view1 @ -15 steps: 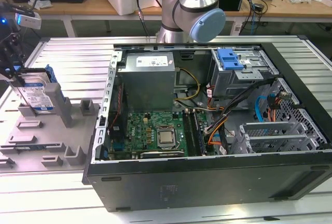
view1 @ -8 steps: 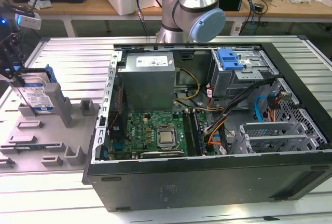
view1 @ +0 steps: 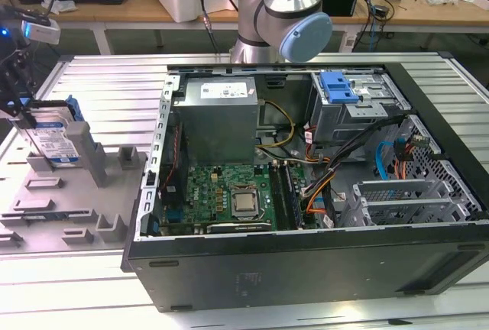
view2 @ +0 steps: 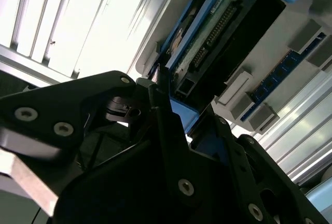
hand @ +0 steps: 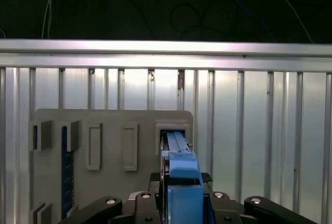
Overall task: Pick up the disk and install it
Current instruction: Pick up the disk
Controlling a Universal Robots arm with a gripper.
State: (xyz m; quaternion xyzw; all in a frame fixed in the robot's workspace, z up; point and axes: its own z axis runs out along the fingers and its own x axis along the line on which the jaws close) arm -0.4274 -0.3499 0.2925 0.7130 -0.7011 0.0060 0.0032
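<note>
The disk (view1: 59, 143) stands on edge in a slot of the grey holder (view1: 76, 208) at the exterior view's left; its white-and-blue label and blue rails show. My gripper (view1: 23, 112) is at the disk's upper end, over the holder. In the first wrist view the disk's blue end handle (hand: 182, 175) sits between the two black fingers of the gripper (hand: 182, 182), which are opening, while the disk's lower end is still in the holder's slot (hand: 174, 130). The second wrist view shows the disk (view2: 207, 32) from above, just beyond the gripper (view2: 166, 99).
An open computer case (view1: 306, 261) lies on the slatted metal table (view1: 114, 85), at the exterior view's right of the holder. At its back right stands a grey drive cage (view1: 370, 108) with a blue bracket (view1: 338, 85) on top. The arm's base (view1: 283, 17) rises behind the case.
</note>
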